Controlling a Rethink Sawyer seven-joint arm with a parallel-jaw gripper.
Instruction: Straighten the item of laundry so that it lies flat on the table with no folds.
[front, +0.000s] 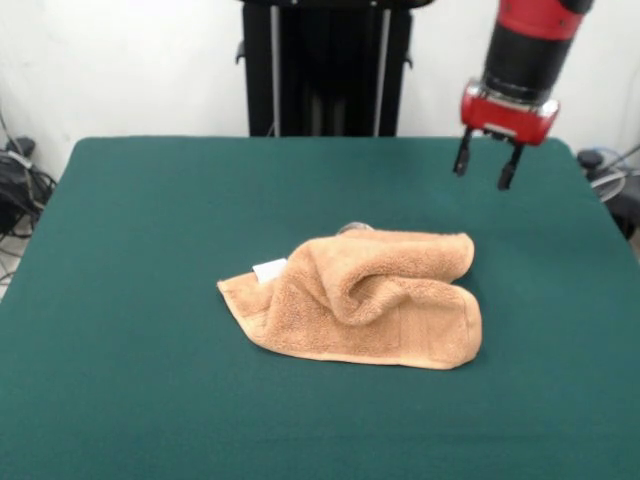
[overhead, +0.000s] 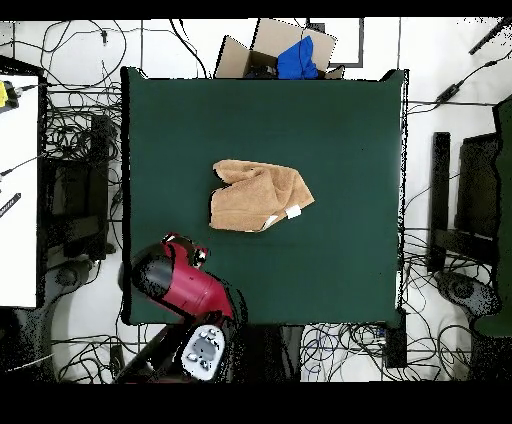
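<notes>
- One towel (front: 365, 297) lies on the table (front: 130, 300), a little right of centre in the front view; from overhead the towel (overhead: 258, 195) sits near the middle of the table (overhead: 340, 120).
- Orange-tan terry, it is crumpled: its upper layer is folded over itself in a thick roll along the far and right side, and a flatter layer spreads out below toward the near edge.
- A woven band runs along the near lower layer, close to the hem.
- One small white tag (front: 270, 270) sticks up at the left end in the front view; overhead the tag (overhead: 294, 212) shows at the towel's right end. No writing on it can be read.
- No brand or lettering is legible anywhere on towel or table.
- The gripper (front: 487, 167) hangs in the air over the far right part of the table, well apart from the towel and touching nothing.
- Its two dark fingers (front: 508, 168) point down with a wide gap between them, empty.
- Overhead, the red arm (overhead: 180, 285) stands at the table's bottom-left edge.
- A cardboard box (overhead: 285, 50) holding something blue sits beyond the table's far edge in the overhead view; cables litter the floor around.
</notes>
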